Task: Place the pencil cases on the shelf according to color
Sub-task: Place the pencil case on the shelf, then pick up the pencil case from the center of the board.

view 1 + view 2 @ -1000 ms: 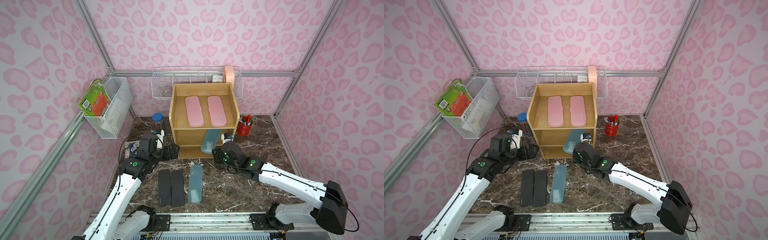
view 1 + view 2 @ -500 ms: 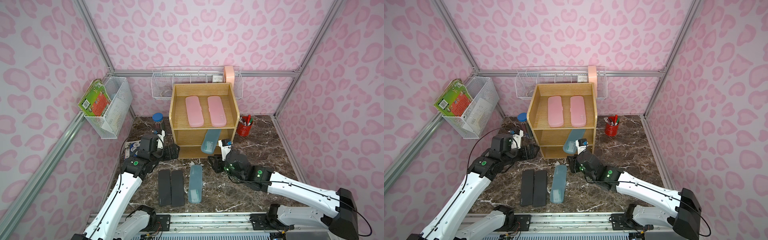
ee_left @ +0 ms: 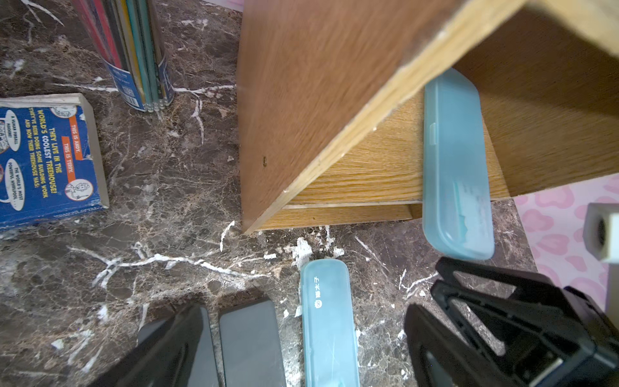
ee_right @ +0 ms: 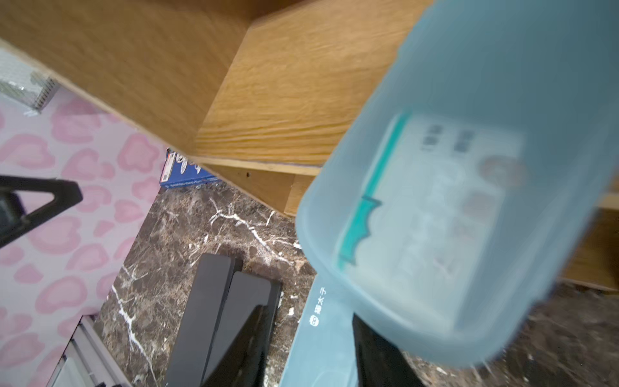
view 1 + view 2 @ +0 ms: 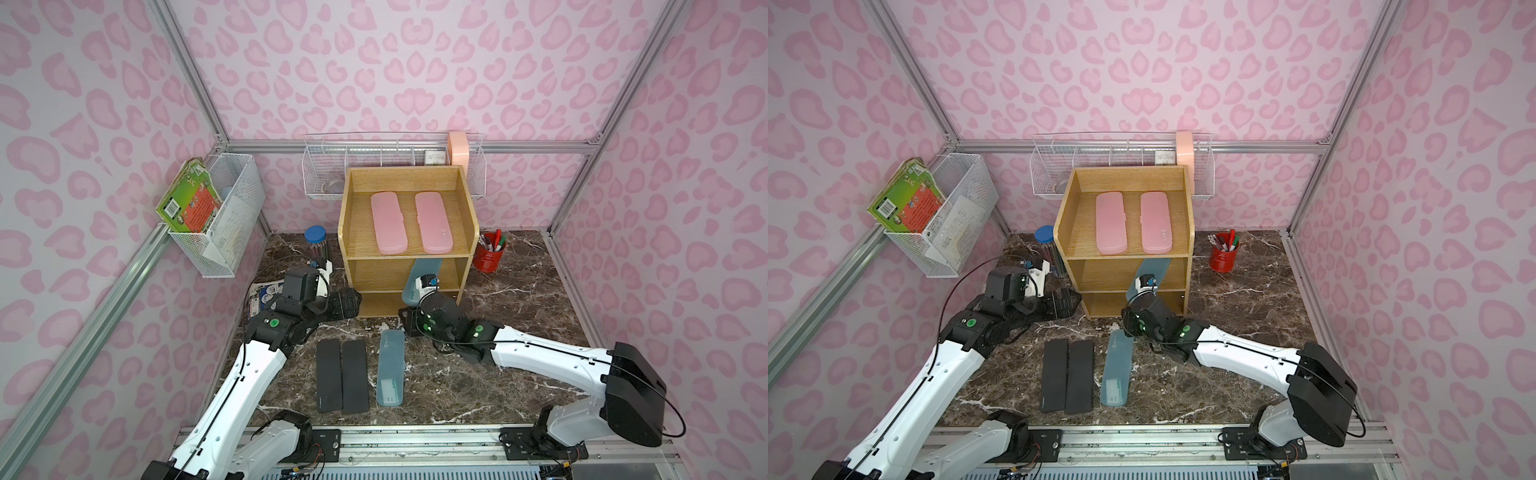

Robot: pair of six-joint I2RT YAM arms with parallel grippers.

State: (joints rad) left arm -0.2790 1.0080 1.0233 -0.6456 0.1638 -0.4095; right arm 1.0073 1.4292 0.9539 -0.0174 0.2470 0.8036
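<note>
The wooden shelf holds two pink pencil cases on its top tier. A teal case lies slanted in the middle tier, its near end jutting past the front edge. A second teal case and two black cases lie side by side on the marble table. My right gripper hangs just below the jutting end, open a little and empty. By the shelf's lower left corner my left gripper is wide open and empty.
A red pen cup stands right of the shelf. A clear pencil tube with a blue lid and a blue book sit to its left. Wire baskets hang on the left wall and back wall.
My right gripper has drifted left, coming in under the teal case, which stays jutting from the middle tier. The left arm has not moved.
</note>
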